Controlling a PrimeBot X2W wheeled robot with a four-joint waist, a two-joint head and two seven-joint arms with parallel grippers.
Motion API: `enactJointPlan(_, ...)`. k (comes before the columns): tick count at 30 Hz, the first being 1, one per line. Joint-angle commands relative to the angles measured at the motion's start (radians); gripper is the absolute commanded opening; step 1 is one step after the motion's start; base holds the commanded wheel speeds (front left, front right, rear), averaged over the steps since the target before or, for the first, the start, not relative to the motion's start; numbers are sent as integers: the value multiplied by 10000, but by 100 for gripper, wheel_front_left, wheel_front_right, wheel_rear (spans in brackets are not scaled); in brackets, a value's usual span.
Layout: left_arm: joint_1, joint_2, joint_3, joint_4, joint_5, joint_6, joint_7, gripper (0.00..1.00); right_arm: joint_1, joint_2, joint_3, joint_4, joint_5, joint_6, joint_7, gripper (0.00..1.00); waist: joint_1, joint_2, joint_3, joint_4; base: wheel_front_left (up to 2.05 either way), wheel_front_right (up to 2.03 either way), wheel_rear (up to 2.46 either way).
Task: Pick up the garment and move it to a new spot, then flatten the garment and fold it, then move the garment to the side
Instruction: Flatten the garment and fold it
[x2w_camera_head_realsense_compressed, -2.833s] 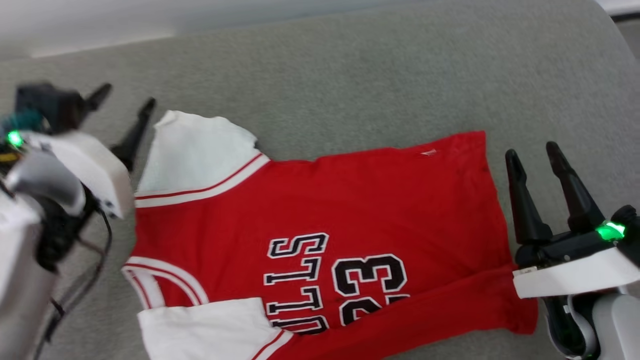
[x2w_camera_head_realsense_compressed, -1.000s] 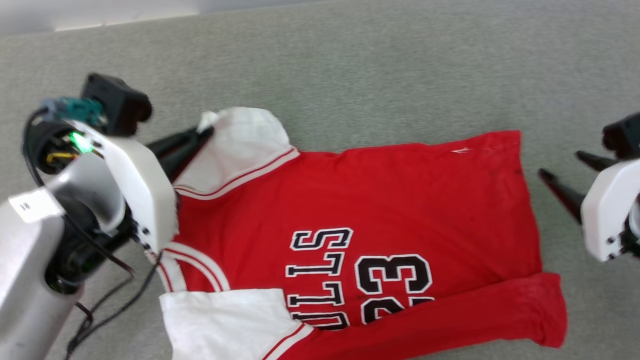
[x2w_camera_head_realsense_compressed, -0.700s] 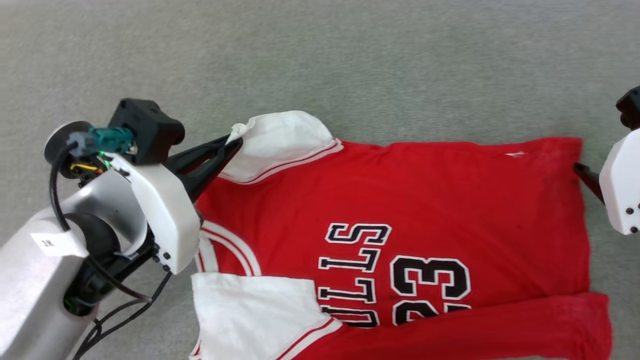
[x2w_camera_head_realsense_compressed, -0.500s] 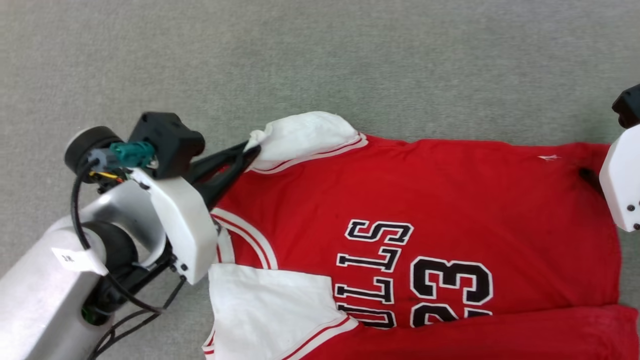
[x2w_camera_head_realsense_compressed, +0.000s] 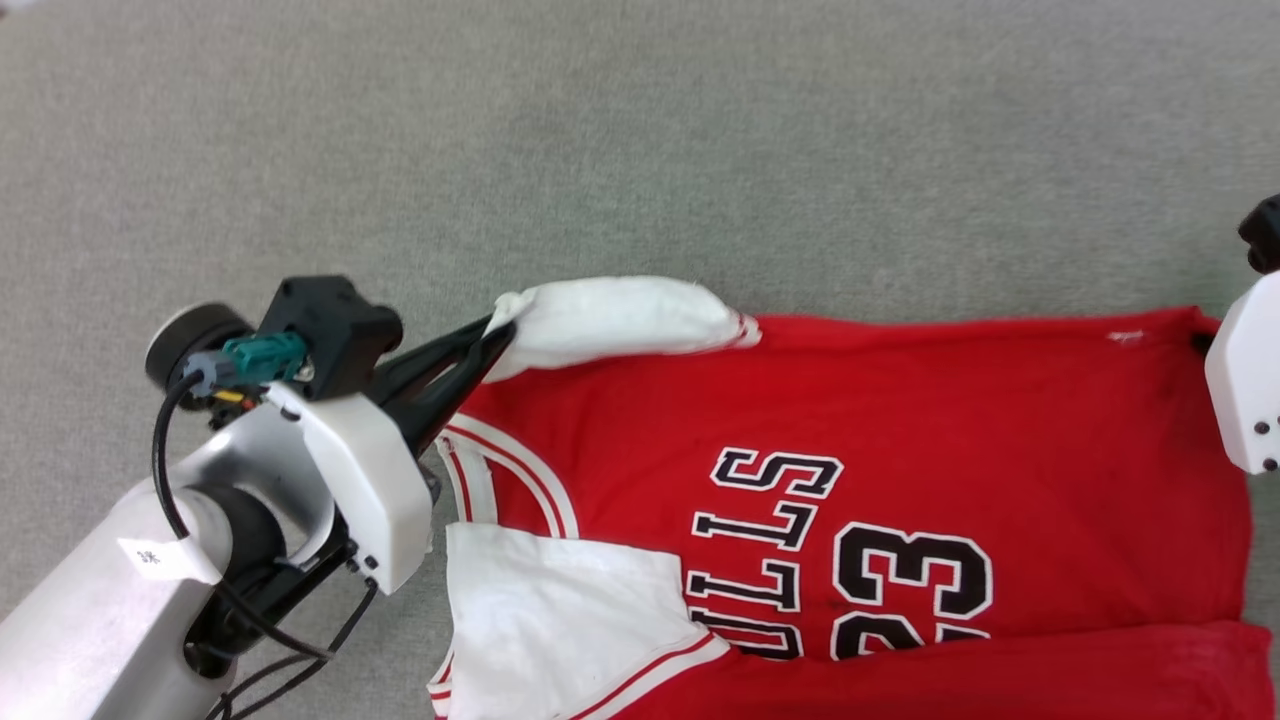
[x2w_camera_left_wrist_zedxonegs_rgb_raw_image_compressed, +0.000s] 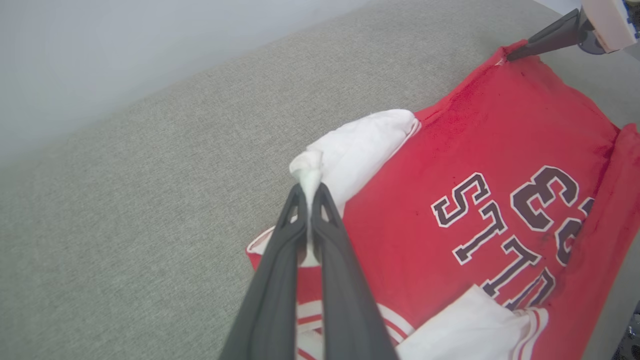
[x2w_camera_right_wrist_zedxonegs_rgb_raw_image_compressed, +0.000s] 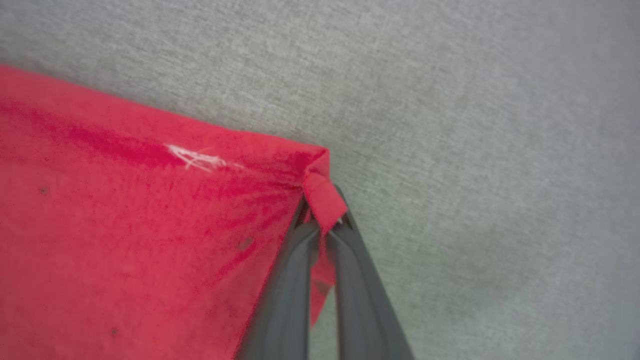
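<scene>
The garment (x2w_camera_head_realsense_compressed: 900, 400), a red T-shirt with white sleeves and a black "BULLS 23" print, lies sideways on the grey surface, its near long edge folded over the print. My left gripper (x2w_camera_head_realsense_compressed: 497, 333) is shut on the tip of the far white sleeve (x2w_camera_head_realsense_compressed: 610, 315), lifted and rolled toward the body; the wrist view shows white cloth pinched between its fingers (x2w_camera_left_wrist_zedxonegs_rgb_raw_image_compressed: 310, 195). My right gripper (x2w_camera_right_wrist_zedxonegs_rgb_raw_image_compressed: 322, 222) is shut on the far hem corner, beside the small white logo (x2w_camera_right_wrist_zedxonegs_rgb_raw_image_compressed: 197, 157). From the head, the right wrist casing (x2w_camera_head_realsense_compressed: 1245, 390) covers that corner.
Grey fabric surface (x2w_camera_head_realsense_compressed: 640, 150) stretches bare beyond the shirt's far edge and to its left. The near white sleeve (x2w_camera_head_realsense_compressed: 560, 610) lies flat over the collar side. Loose black cables hang under my left wrist (x2w_camera_head_realsense_compressed: 270, 650).
Both grippers came from open beside the shirt to shut on it: left on the far sleeve tip, right on the far hem corner. The sleeve is raised and rolled inward. The camera has shifted.
</scene>
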Motion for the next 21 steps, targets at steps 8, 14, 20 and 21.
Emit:
enactJointPlan(8, 1282, 416, 277, -25, -364, 420, -361, 0, 1392, 399, -1124, -778, 430, -13, -635, 0, 1, 0, -1360, -400, 0, 0, 0)
enactJointPlan(14, 2457, 663, 430, -345, -676, 857, -558, 0, 3025, 706, -2013, -1952, 554, -13, -1151, 0, 1, 0, -1972, -436, 0, 0, 0)
enactJointPlan(20, 4149, 1150, 431, -789, -1211, 1388, -423, 0, 5335, 1000, -3008, -2711, 682, -15, -1964, 0, 1, 0, -2345, -321, 0, 0, 0)
enactJointPlan(21, 4332, 1217, 386, -789, -1241, 1411, -376, 0, 5589, 953, -3000, -2768, 553, -13, -2026, 0, 1, 0, -2361, -304, 0, 0, 0)
